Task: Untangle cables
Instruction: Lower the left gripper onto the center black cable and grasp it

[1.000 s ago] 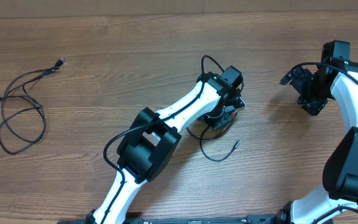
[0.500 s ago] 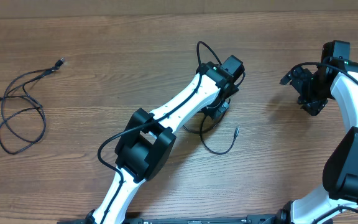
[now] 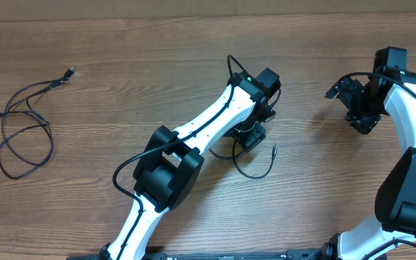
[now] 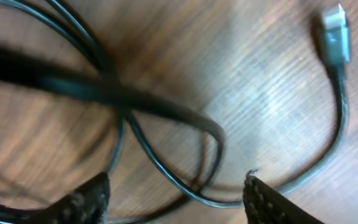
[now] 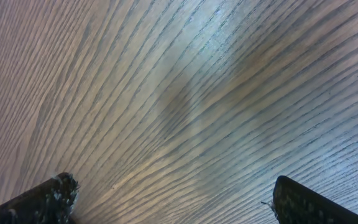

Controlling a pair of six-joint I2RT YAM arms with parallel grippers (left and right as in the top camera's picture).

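The left hand [image 4: 178, 177] is hanging low over the middle of the tabletop [image 3: 121, 65], its fingers [image 4: 82, 200] spread wide and gripping nothing. A loose black cable [image 4: 345, 121] is lying curled on the wood between and beyond them, with its metal plug [image 4: 334, 31] resting out to the right. Further right, the right hand [image 5: 173, 180] is hovering released above bare wood. A second cable [image 3: 24, 131] is sitting well apart at the left.
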